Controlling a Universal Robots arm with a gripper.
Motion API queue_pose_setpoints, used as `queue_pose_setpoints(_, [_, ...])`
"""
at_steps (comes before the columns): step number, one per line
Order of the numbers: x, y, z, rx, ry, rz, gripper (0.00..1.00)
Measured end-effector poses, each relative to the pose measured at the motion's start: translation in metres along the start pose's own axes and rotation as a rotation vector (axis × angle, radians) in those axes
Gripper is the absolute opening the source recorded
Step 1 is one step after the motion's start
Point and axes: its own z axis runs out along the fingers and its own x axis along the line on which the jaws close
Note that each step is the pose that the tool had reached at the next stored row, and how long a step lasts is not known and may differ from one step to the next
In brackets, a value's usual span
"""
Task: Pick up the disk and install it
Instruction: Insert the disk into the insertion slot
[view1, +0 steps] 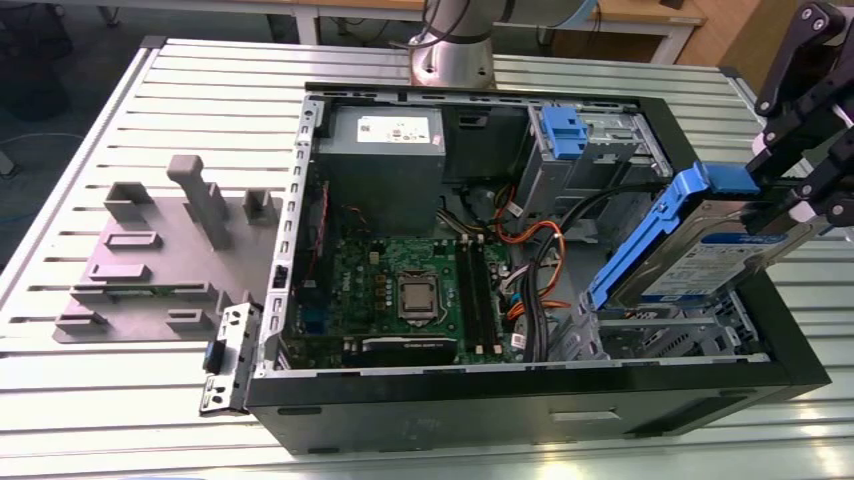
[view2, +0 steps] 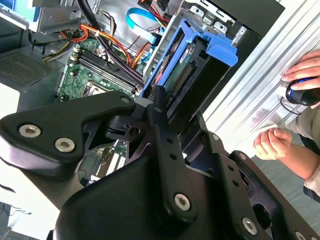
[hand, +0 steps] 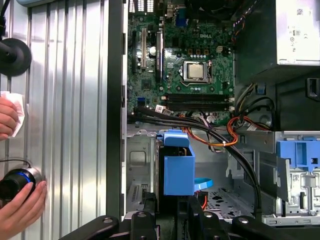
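The disk is a silver drive with a blue-and-white label in a blue plastic carrier. It hangs tilted, on edge, over the right front corner of the open computer case in the exterior view. My gripper is shut on its upper end from the exterior view's right. In the first wrist view the carrier's blue end stands up from between my black fingers, above the metal drive cage. The second wrist view shows the disk beyond my gripper's linkages.
Inside the case lie the motherboard, bundled cables, a grey power-supply box and another blue tab in the back bay. A grey fixture sits at the exterior view's left. A person's hands rest beside the case.
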Motion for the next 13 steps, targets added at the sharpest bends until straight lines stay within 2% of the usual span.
queue_pose_setpoints(13, [0.0, 0.0, 0.0011, 0.0, 0.0, 0.0, 0.35])
